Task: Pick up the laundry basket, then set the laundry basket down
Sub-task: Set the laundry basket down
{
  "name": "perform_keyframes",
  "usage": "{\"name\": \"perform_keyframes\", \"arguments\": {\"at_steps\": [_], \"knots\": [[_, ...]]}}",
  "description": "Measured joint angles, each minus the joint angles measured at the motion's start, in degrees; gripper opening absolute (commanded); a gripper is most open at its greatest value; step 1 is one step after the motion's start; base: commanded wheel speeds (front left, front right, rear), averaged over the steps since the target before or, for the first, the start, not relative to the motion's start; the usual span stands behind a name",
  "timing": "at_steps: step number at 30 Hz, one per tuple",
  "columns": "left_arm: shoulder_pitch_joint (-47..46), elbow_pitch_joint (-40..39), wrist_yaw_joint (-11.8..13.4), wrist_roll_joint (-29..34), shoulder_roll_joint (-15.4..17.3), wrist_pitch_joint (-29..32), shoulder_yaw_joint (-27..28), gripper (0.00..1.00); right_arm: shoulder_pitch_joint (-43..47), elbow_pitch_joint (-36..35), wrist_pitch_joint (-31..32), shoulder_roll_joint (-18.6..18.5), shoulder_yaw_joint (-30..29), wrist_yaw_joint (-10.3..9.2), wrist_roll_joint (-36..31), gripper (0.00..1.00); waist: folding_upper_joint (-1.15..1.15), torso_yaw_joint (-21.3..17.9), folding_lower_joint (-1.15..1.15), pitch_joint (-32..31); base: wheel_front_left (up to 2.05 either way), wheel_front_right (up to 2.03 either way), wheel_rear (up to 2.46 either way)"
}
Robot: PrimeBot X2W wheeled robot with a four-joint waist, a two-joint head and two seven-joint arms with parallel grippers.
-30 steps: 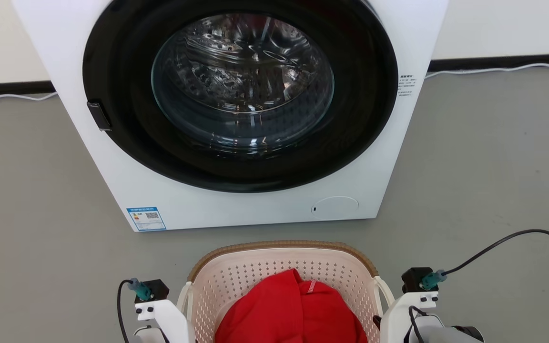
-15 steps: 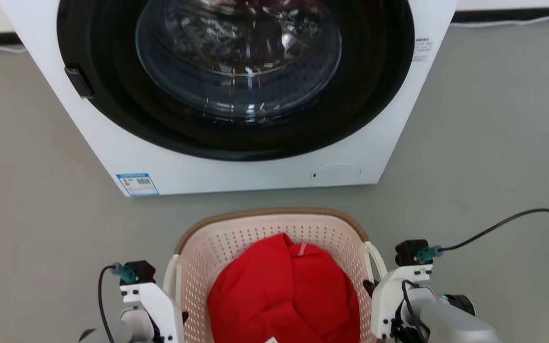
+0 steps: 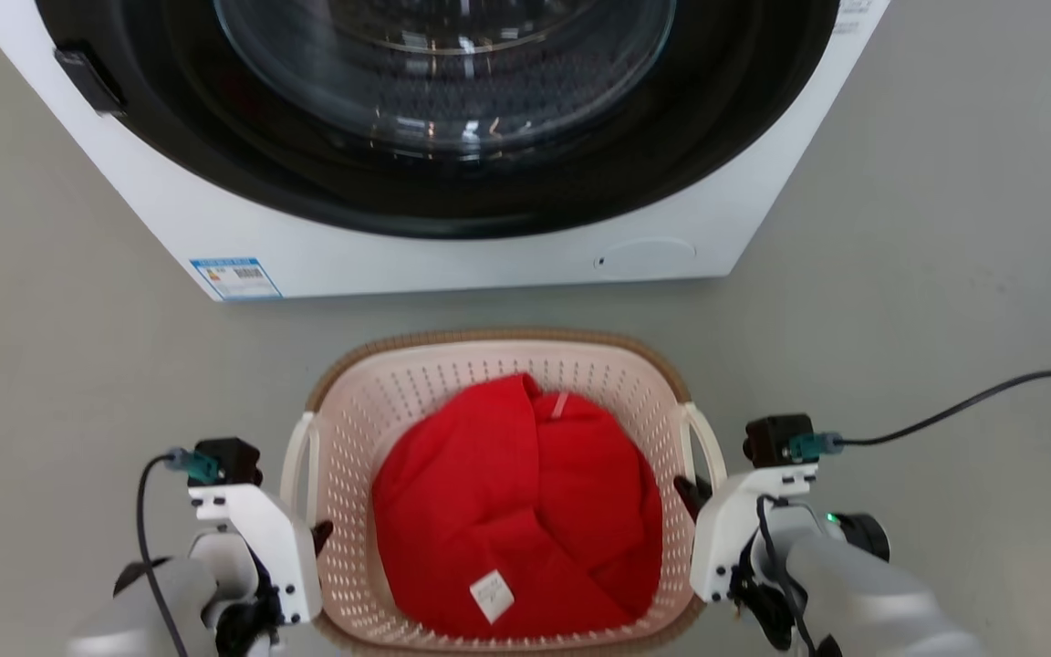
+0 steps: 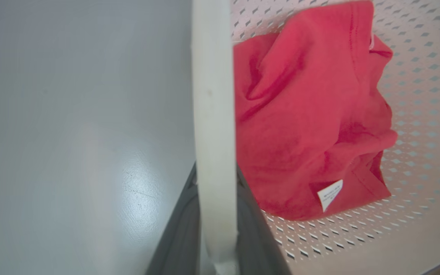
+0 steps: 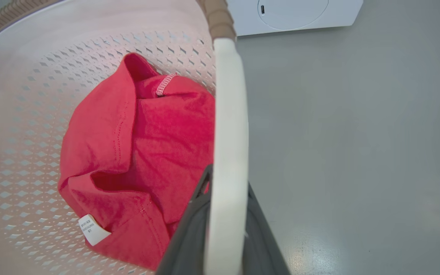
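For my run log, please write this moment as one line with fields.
basket: before washer, red garment inside | left gripper: shut on left handle | right gripper: shut on right handle

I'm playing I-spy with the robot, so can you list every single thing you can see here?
laundry basket: one, cream with a brown rim, in front of the washer
handles: two, white, one on each side of the basket
cloth: one, red, inside the basket
tag: one, white, on the cloth
washer: one, white with a round black door, behind the basket
sticker: one, blue, washer's lower left corner
floor: one, grey, all around
cables: two, black, one at each wrist
left gripper: one, dark, shut on the left handle
right gripper: one, dark, shut on the right handle
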Motion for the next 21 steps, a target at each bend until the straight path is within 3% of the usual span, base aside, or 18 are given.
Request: {"name": "perform_keyframes", "arguments": {"at_steps": [21], "knots": [[-5.9, -7.2, 0.0, 0.8, 6.3, -4.6, -0.1, 0.0, -6.5, -0.6, -6.3, 0.5, 0.2, 0.05, 0.0, 0.0, 0.0, -0.1, 0.0, 10.7, 0.0, 0.0, 0.0]]}}
